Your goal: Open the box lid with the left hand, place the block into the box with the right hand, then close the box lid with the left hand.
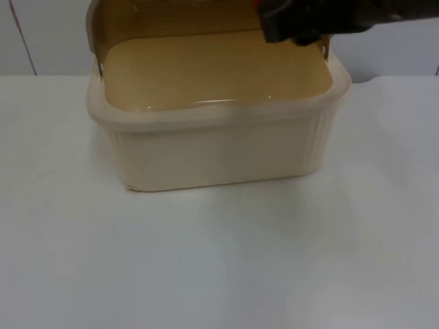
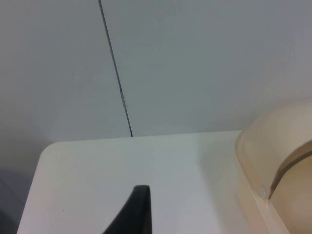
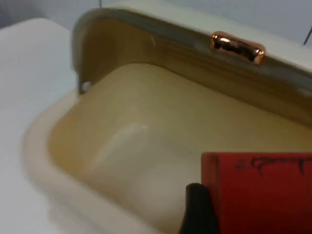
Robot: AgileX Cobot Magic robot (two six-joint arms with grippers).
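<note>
With the cream box's [image 1: 219, 147] lid [image 3: 161, 36] swung up, the right gripper [image 1: 309, 24] hangs over the box's one o'clock corner, clamped on the red block [image 3: 258, 192] for dropping in, while the left gripper [image 2: 134, 214] waits aside, its jaws open.

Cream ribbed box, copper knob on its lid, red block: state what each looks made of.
Cream ribbed box: likely plastic, smooth and slightly translucent at its rim. Copper knob: metal or metal-plated, mirror-bright highlights. Red block: matte, flat-faced with black marks; wood or plastic, unclear.
</note>
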